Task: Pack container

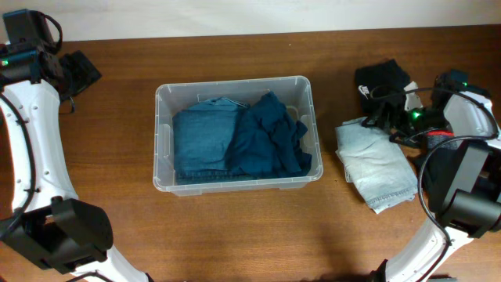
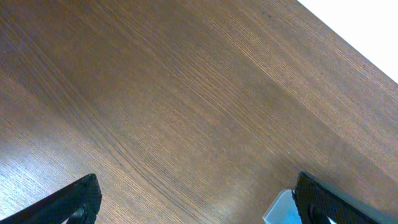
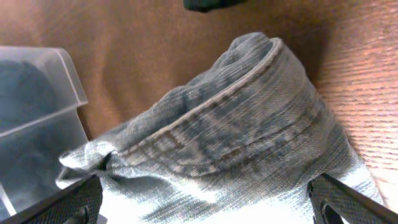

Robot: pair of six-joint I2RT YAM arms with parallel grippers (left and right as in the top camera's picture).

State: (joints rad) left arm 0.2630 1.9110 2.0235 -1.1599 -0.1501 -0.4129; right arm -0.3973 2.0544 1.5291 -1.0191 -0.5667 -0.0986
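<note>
The clear plastic container (image 1: 301,84) stands mid-table. Inside it lie a folded mid-blue denim garment (image 1: 200,141) on the left and a dark teal garment (image 1: 270,137) on the right. A folded light-blue denim garment (image 1: 377,166) lies on the table to the container's right. My right gripper (image 1: 385,120) hangs open over that garment's back edge. In the right wrist view its fingers (image 3: 205,186) spread wide over the pale denim (image 3: 236,137), empty. My left gripper (image 1: 81,72) is open and empty at the far left back, over bare wood (image 2: 198,182).
A black garment (image 1: 382,78) lies at the back right, behind the light denim. A corner of the container shows in the left wrist view (image 2: 281,208) and in the right wrist view (image 3: 43,93). The table's back edge runs along the top.
</note>
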